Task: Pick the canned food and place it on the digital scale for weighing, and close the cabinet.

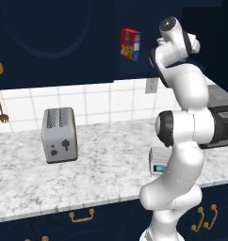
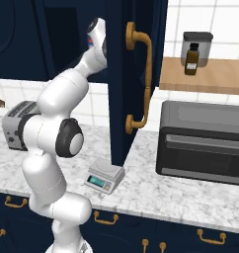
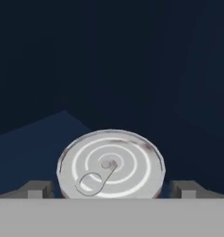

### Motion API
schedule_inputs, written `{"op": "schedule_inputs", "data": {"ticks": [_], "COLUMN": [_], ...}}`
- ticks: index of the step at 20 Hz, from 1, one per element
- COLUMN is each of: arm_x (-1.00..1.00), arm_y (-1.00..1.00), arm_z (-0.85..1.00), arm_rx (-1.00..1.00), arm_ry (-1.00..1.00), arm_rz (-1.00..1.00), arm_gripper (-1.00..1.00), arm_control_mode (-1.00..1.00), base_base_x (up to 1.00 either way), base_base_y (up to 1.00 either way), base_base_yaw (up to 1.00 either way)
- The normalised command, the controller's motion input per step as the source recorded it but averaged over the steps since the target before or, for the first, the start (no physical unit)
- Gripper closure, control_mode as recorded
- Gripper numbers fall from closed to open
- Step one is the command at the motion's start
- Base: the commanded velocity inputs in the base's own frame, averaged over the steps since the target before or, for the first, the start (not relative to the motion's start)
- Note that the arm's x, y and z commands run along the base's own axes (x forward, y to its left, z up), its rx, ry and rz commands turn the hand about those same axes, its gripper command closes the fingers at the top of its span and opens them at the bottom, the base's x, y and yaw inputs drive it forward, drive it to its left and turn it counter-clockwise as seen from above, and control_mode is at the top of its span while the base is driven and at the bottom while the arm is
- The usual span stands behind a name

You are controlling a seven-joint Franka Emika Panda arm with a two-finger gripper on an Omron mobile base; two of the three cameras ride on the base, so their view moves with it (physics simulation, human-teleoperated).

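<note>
- Here, in the left base view, the white jointed arm (image 1: 182, 127) is rising from the lower right and reaching up into the open dark navy wall cabinet (image 1: 50, 37), where a red, blue and yellow box (image 1: 130, 44) is sitting on the shelf.
- On the speckled white marble bench (image 1: 106, 164) a grey two-slot toaster (image 1: 59, 135) is standing upright, well apart from the low light-grey digital scale (image 1: 159, 161), which is lying partly hidden behind the arm with its teal display facing forward.
- A dark toaster oven (image 1: 222, 117) is sitting at the right edge of the bench.
- In the right base view, the cabinet's navy door (image 2: 134, 74) with its long brass handle (image 2: 141, 79) is standing open, swung out over the bench, and the arm's upper end is reaching into the cabinet just left of it.
- The scale is resting on the bench below the door's lower edge, between the arm and the toaster oven.
- A wooden shelf (image 2: 205, 76) on the right is carrying a grey canister (image 2: 198, 47) and a brown bottle (image 2: 191, 59).
- In the hand view, the hand (image 3: 111, 190) is looking down on the canned food's (image 3: 110, 164) silver pull-tab lid inside the dark cabinet.
- The two grey fingertips (image 3: 36, 190) are standing spread, one on each side of the tin with a small gap, so the hand is wide and gripping nothing.
</note>
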Motion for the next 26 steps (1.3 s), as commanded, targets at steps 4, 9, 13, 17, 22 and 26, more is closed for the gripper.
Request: {"op": "schedule_inputs", "data": {"ticks": [4,9,13,17,22,26], "arm_x": [0.06,-0.01,-0.72,-1.0,-1.0,-1.0], "arm_y": [0.0,-0.1,0.24,0.92,0.74,0.41], "arm_z": [-0.05,-0.02,-0.23,-0.32,0.0,0.2], "arm_rx": [0.0,0.0,-0.01,0.0,0.03,0.0], "arm_ry": [0.0,0.0,-0.24,-0.28,-0.04,-0.17], "arm_rz": [0.0,0.0,0.03,0.08,0.11,0.1], "arm_gripper": [1.0,1.0,1.0,1.0,1.0,1.0], "arm_control_mode": [-1.0,-1.0,-1.0,-1.0,-1.0,-1.0], "base_base_x": [0.0,0.0,0.0,0.0,0.0,0.0], "base_base_y": [0.0,0.0,0.0,0.0,0.0,0.0], "base_base_yaw": [0.0,0.0,0.0,0.0,0.0,0.0]}}
